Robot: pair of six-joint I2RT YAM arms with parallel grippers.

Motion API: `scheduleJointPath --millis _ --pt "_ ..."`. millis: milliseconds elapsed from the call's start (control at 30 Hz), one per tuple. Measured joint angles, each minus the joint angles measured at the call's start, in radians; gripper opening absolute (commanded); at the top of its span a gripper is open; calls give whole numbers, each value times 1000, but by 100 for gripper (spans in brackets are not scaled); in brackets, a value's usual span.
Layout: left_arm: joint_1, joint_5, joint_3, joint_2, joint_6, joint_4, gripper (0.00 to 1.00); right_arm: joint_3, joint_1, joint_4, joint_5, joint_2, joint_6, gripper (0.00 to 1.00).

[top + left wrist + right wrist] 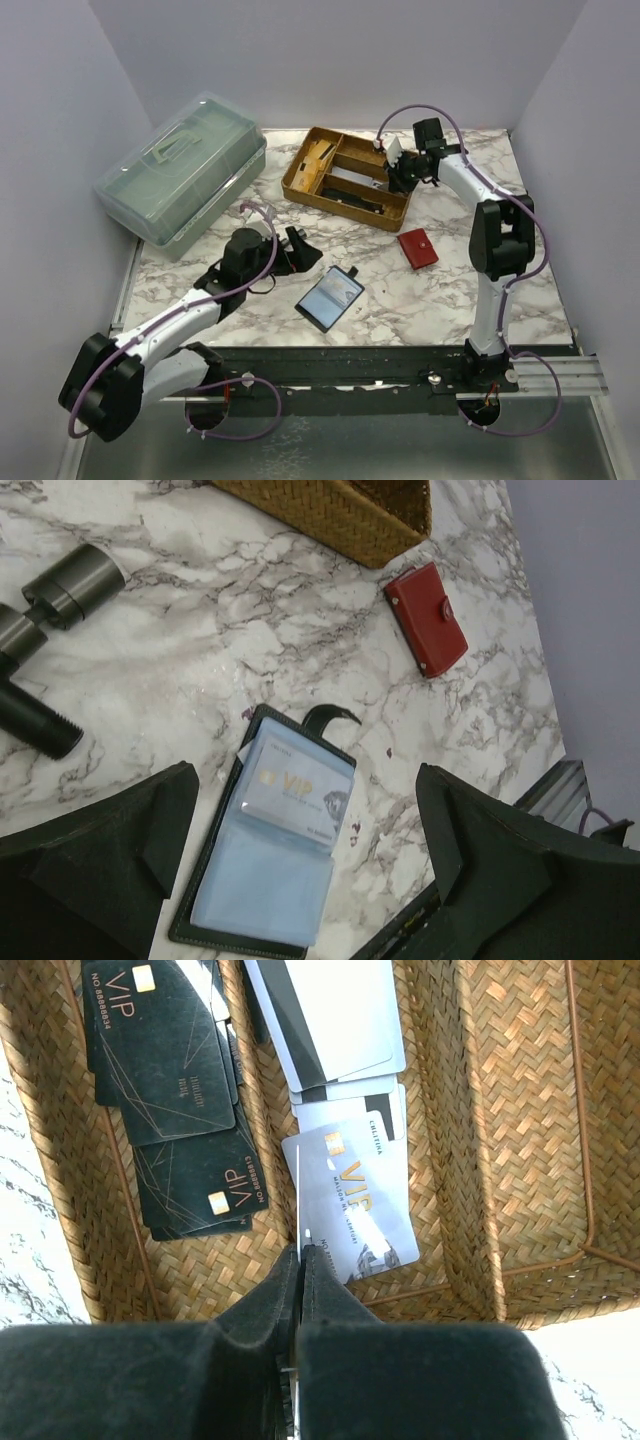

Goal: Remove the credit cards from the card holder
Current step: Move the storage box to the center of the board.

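The black card holder lies open on the marble near the front, its clear sleeves up. One pale credit card marked VIP sits in the upper sleeve. My left gripper hangs open above the holder, touching nothing. My right gripper is over the wicker tray, shut on a pale card that I see edge-on. Loose in the tray lie dark cards and pale cards, with a silver VIP card on top.
A red snap wallet lies shut to the right of the holder. A clear green lidded box stands at the back left. White walls close in the marble table on three sides.
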Motion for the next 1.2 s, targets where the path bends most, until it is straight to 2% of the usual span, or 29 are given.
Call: scheduleJointPath --millis 200,400,633,800,1000,1200 --pt "7 -2 141 195 -19 58 99 -7 0 40 -1 -13 82 0" --pt "29 -30 243 241 -14 98 99 214 -1 -18 -67 58 116 0" --pt "135 -56 287 271 -7 89 99 66 -1 -26 -98 53 123 0" --pt "205 -56 336 319 -14 81 99 34 -5 -17 -120 43 126 0" --pt "248 -15 414 472 -35 74 99 -72 -5 11 -177 -17 103 0" --pt "288 48 486 571 -50 75 99 -66 -2 14 -195 -14 132 0"
